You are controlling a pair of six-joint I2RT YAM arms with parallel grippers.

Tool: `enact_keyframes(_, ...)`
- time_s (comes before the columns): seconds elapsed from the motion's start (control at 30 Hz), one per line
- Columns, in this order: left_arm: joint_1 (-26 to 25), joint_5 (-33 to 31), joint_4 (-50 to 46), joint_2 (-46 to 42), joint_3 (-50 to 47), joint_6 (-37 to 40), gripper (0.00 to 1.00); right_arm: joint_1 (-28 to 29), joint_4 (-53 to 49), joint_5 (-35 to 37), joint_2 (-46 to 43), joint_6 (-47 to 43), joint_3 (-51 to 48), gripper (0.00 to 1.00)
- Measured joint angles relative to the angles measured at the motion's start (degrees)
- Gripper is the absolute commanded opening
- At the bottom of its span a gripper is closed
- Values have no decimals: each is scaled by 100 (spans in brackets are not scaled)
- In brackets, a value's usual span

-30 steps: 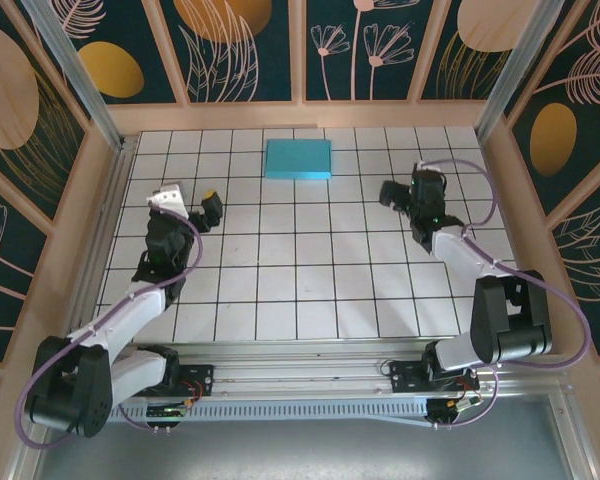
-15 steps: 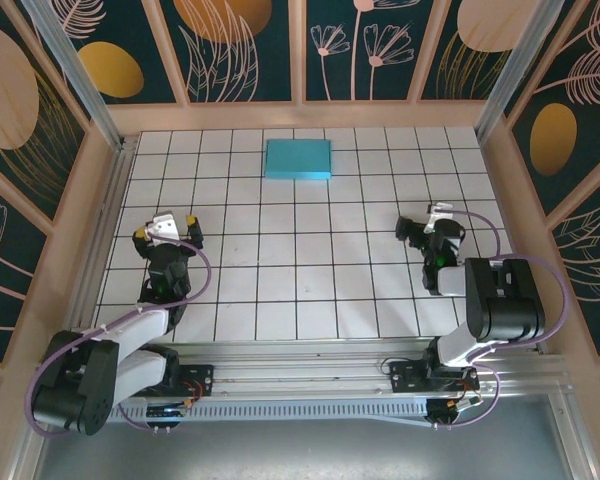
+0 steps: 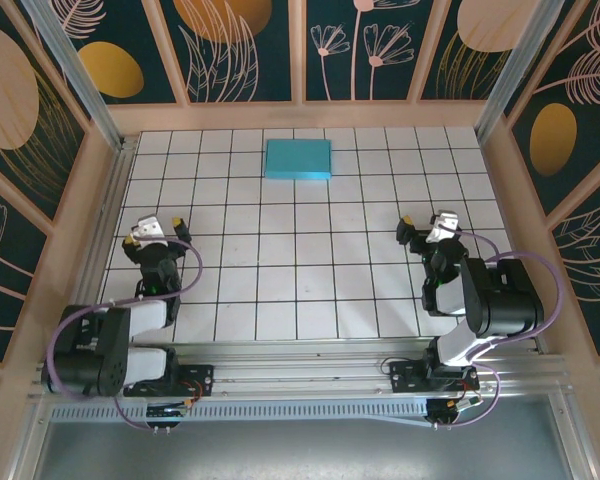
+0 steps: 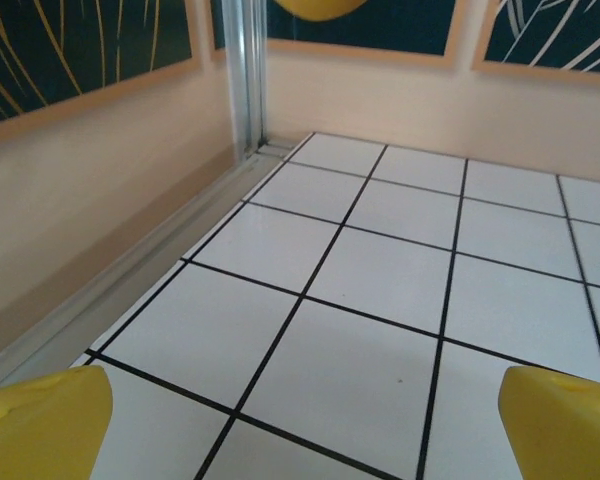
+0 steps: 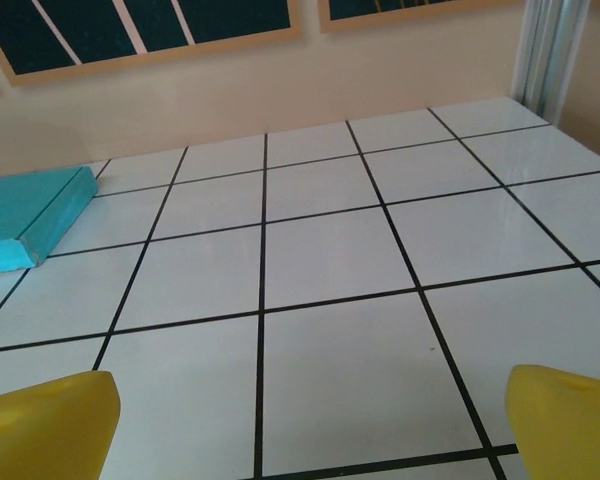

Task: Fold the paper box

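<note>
Teal card is seen folded flat: the box (image 3: 298,159) lies closed on the tiled table (image 3: 310,270), well ahead of both sets of jaws. The left gripper (image 3: 156,229) and right gripper (image 3: 429,222) are held spread wide, with nothing between the yellow fingertips (image 5: 45,425). From the right jaws, the box is found ahead and to the left. The fold is judged finished, so both grippers are probably kept back to leave it undisturbed.

Paper box (image 3: 298,159): lies flat on the table (image 3: 310,270), at the far edge, about mid-width (well apart from both arms). Left gripper (image 3: 156,228): hovers near the left side, close to its base. Right gripper (image 3: 425,224): sits opposite, on the right, box ahead and leftward.
</note>
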Motion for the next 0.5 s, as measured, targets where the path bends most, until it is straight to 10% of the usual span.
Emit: enact_keyframes(0.5, 308, 1502, 973, 1036, 66, 205, 99, 4, 48, 195, 0, -2, 0, 99)
